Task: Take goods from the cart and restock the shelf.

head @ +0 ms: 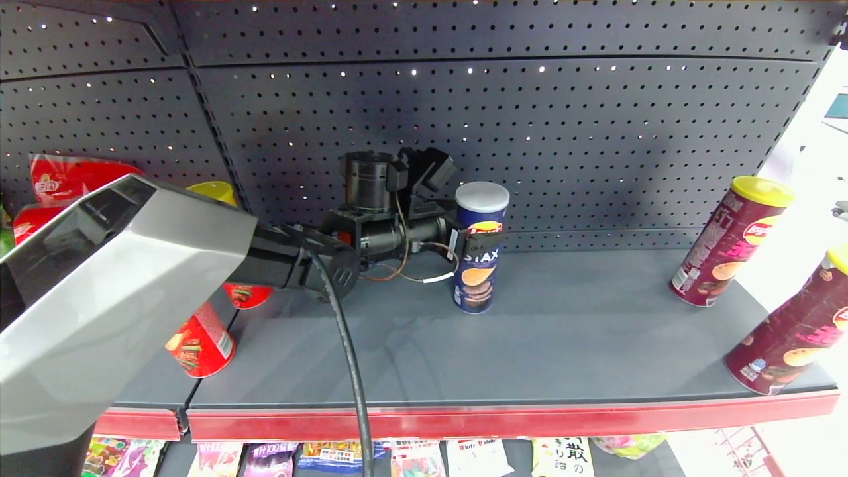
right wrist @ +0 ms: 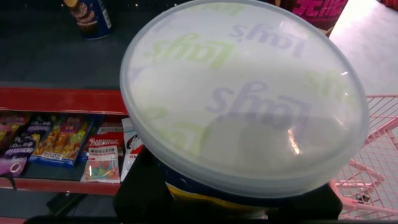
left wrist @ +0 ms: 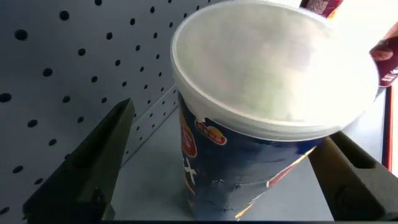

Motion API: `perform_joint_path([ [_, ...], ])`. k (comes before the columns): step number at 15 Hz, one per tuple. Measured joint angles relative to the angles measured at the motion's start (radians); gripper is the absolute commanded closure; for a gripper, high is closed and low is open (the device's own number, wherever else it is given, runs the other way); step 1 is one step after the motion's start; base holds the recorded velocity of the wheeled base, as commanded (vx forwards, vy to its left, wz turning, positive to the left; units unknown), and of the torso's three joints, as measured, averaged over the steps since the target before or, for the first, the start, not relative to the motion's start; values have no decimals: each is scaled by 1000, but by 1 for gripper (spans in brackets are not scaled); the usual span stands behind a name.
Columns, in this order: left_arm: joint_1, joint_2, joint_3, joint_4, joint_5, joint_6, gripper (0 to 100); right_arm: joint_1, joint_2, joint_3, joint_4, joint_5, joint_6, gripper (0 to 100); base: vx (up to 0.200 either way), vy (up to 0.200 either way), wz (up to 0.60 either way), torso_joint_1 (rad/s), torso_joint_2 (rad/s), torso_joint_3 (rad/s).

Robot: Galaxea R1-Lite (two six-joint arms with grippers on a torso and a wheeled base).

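Jaws of our left gripper (left wrist: 224,174) are loosely straddling the blue can (head: 478,265), likely light, slick, best held mid-body; right gripper (right wrist: 230,205) is clamping a second can (right wrist: 245,99).

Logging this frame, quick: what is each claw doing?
Left claw: open, straddling the blue cylindrical crisp can with white lid.
Right claw: shut on a clear-lidded cylindrical can.

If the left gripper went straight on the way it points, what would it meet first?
The blue chip can: it stands upright between the fingers of the left gripper, right ahead. Past it the shelf looks bare for a stretch, though depth is unclear.
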Motion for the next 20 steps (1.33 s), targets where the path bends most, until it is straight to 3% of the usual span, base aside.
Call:
perform_joint_path([
  [7,-21,7,-15,2,-7,0,0,0,3,-1,0,0,0,100,0,0,0,0,0,0],
  [8,-22,8,-16,1,-7,0,100,0,3,-1,0,0,0,100,0,0,0,0,0,0],
  [16,-25,1,-11,-7,-5,-1,100,0,3,0,0,0,0,100,0,0,0,0,0,0],
  [20,-30,-70,81,-6,-5,-11,100,0,2,0,0,0,0,100,0,0,0,0,0,0],
])
